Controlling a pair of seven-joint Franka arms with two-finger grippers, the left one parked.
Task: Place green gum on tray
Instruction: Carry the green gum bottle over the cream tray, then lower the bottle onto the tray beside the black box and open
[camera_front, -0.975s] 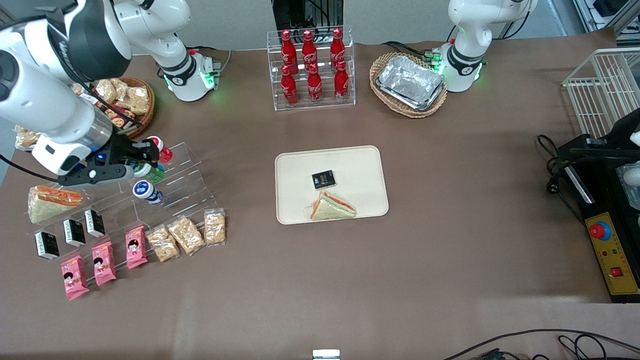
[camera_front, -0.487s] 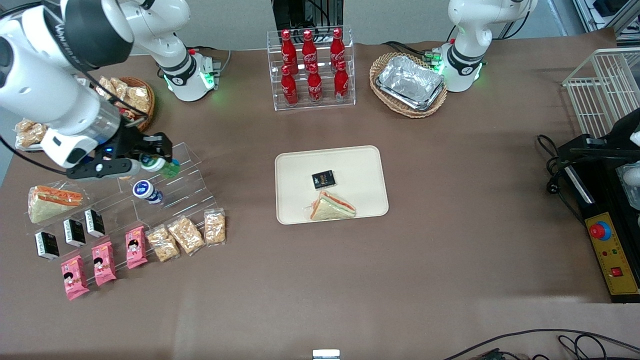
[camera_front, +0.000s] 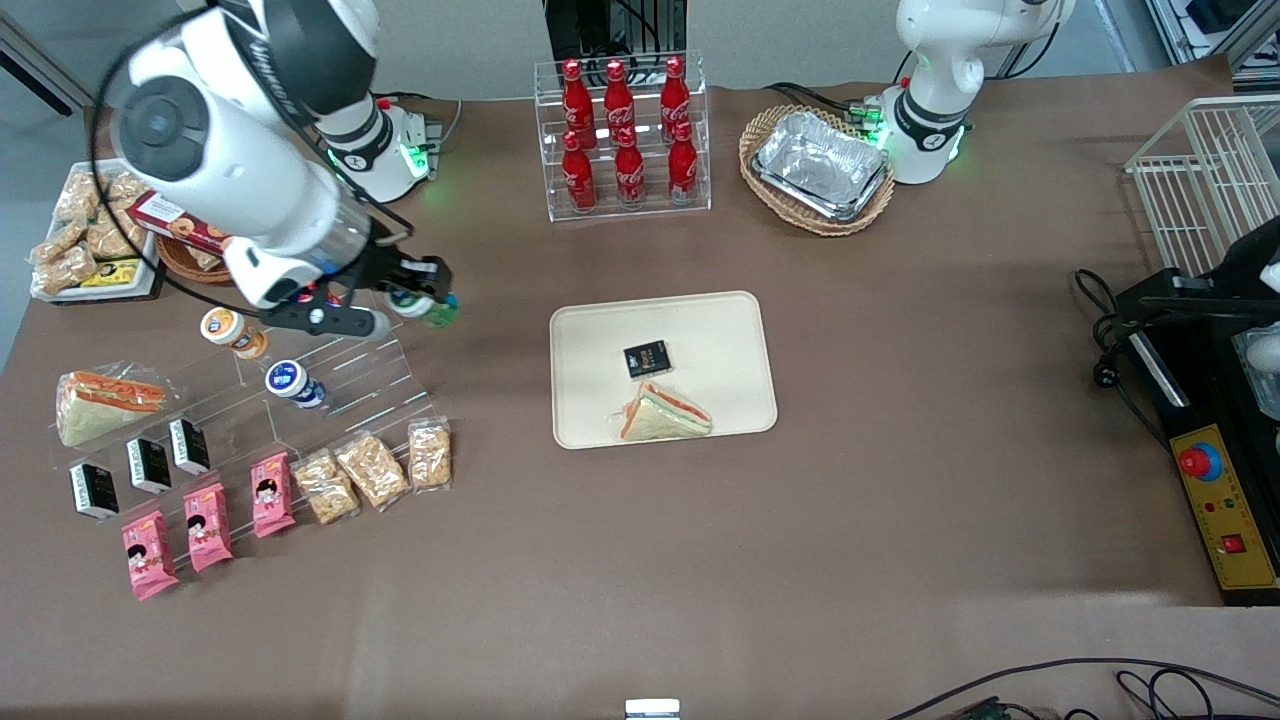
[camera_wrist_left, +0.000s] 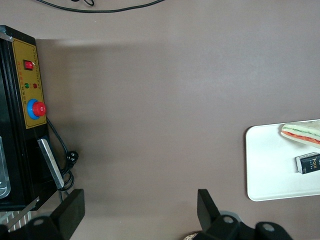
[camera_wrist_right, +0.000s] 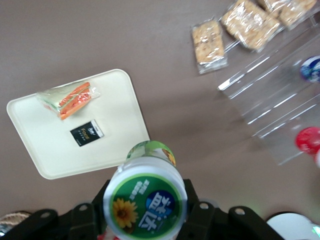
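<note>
Front view: brown matte table covering (camera_front: 900, 480), flat, lightly creased. Gripper (camera_front: 420, 303) raised above the clear acrylic stepped stand (camera_front: 340, 380), clamped on green gum (camera_front: 437, 311), a small cylinder with white round lid. Cream tray (camera_front: 700, 330), smooth, rounded corners, low rim, near the table's middle; carries wrapped sandwich (camera_front: 665, 413) and small black packet (camera_front: 646, 359). Bare cloth between gum and tray edge.

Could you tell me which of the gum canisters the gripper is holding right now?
The green gum, clamped in the gripper above the table; the blue-lidded and orange canisters sit on the acrylic stand.
</note>
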